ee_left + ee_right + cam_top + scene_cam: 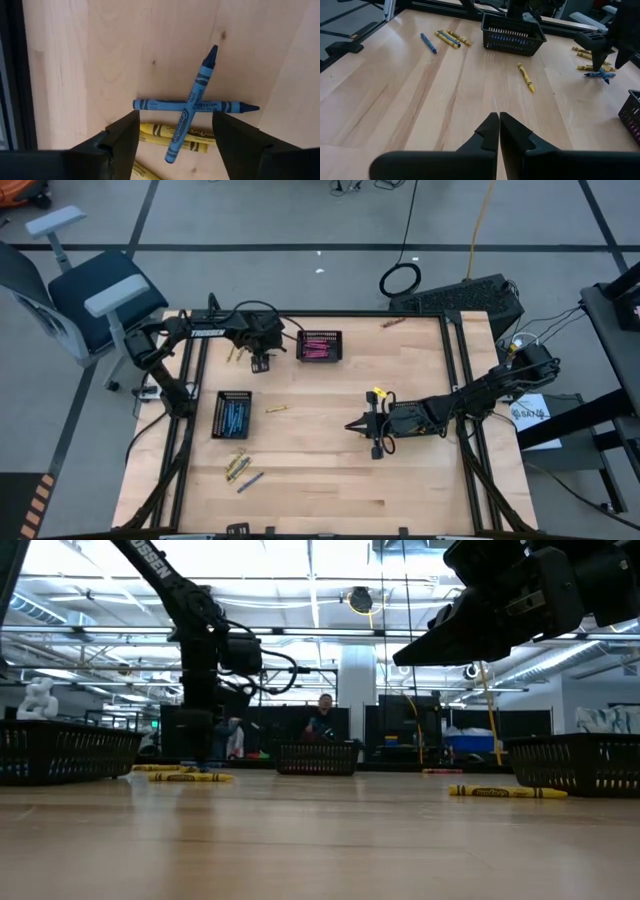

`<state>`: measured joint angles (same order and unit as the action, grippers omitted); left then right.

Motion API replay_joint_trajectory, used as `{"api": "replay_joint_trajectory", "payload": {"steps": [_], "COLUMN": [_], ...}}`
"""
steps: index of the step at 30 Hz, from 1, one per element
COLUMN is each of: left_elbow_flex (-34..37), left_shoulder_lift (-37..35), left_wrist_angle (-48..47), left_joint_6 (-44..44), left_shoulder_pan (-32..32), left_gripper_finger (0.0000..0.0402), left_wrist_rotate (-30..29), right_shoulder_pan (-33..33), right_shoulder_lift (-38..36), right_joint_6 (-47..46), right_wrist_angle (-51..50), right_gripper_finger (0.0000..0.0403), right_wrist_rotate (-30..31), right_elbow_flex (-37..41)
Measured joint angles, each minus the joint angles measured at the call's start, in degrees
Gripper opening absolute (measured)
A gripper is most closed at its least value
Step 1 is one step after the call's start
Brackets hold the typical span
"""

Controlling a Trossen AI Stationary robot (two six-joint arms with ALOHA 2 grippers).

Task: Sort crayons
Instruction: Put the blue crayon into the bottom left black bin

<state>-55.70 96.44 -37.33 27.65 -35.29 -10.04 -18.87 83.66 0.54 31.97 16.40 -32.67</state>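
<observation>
Left gripper (175,137) over 2 crossed blue crayons (192,105)

A grey chair (75,300) stands on grey floor (300,220) crossed by dark lines, under bright ceiling lights (300,560).

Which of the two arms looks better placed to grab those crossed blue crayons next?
The left. Its gripper hangs open right over the crossed blue crayons, while the right gripper is shut, farther off over bare table.
</observation>
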Motion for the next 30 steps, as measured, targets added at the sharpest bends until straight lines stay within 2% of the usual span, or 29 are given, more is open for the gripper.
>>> {"api": "replay_joint_trajectory", "payload": {"steps": [16,24,30], "left_elbow_flex": [1.6,1.4,-0.5], "left_shoulder_lift": [0.1,2.7,1.0], "left_wrist_angle": [2.1,1.8,-4.2], "left_joint_6": [3.4,4.4,2.4], "left_shoulder_pan": [-2.5,-2.6,-0.9], "left_gripper_finger": [0.0136,0.0079,0.0016], "left_wrist_rotate": [2.2,4.2,2.0], "right_shoulder_pan": [0.0,0.0,0.0], "right_shoulder_lift": [0.0,0.0,0.0], "right_joint_6": [-0.3,-1.4,-1.1], "right_wrist_angle": [0.0,0.0,0.0], "right_gripper_finger": [0.0,0.0,0.0], "right_wrist_rotate": [0.0,-0.2,-0.2], "right_elbow_flex": [0.0,0.0,0.0]}}
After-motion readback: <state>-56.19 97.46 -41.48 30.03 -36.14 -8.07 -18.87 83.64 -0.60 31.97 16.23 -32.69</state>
